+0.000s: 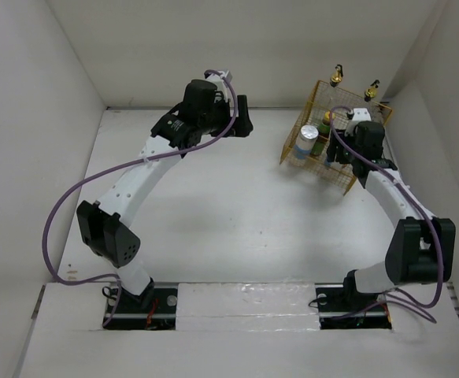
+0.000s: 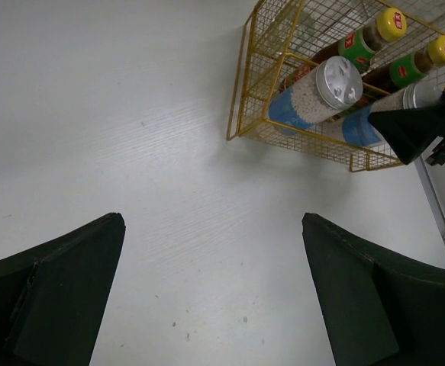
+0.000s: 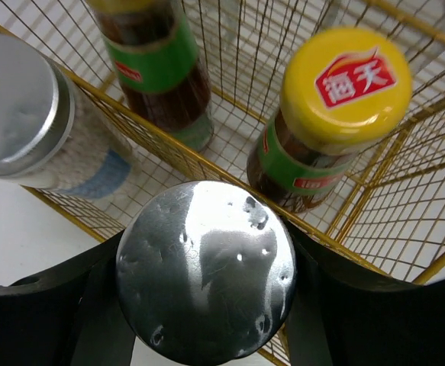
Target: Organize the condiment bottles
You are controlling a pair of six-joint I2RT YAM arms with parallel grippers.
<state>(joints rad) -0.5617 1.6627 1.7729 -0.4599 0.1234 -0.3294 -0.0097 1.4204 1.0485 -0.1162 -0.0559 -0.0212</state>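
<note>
My right gripper [image 3: 205, 288] is closed on the silver lid of a short white bottle [image 3: 205, 259], one finger pressed against each side. The bottle stands at the near edge of the yellow wire basket [image 1: 294, 153] on the right side of the table [image 1: 213, 205]. I cannot tell whether its base sits on the basket floor. The other silver-lidded bottle [image 2: 321, 90], white with a blue label, stands inside the basket just beside it. Behind these are two dark bottles [image 3: 336, 107] [image 3: 157, 69] with green neck labels and yellow caps, also in the basket. Two tall clear bottles with gold caps [image 1: 337, 76] [image 1: 371, 90] stand along the basket's far side. My left gripper [image 2: 211, 221] hangs over bare table, well apart from the basket, fingers spread wide with nothing between them
</note>
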